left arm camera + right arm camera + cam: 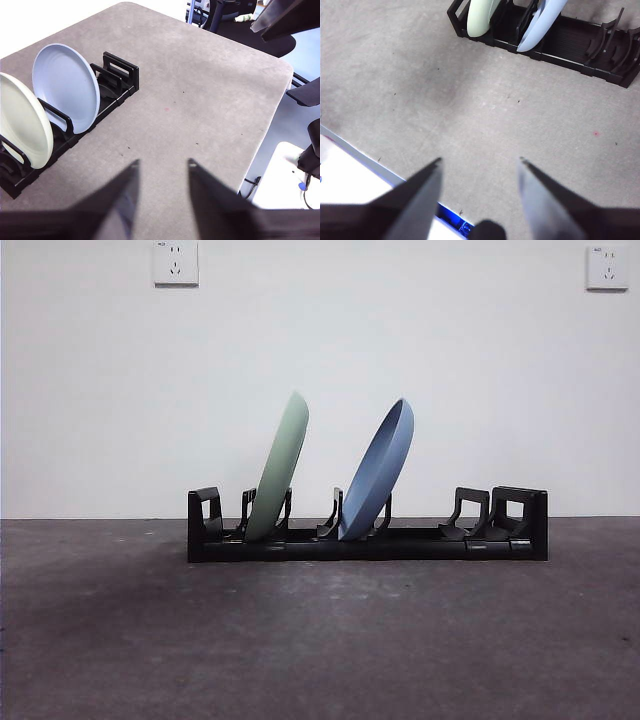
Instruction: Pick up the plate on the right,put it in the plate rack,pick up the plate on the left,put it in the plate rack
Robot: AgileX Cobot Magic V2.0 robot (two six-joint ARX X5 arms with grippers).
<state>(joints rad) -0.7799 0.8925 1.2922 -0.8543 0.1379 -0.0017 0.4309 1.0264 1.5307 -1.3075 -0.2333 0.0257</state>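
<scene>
Both plates stand in the black plate rack (368,540) out on the grey surface (320,640). The green plate (279,468) sits in a slot toward the rack's left end, the blue plate (378,472) in a slot near its middle, each tilted, top edge leaning rightward. The left claw (161,167) and the right claw (480,161) both hang above bare surface well away from the rack, jaws spread apart and holding nothing.
</scene>
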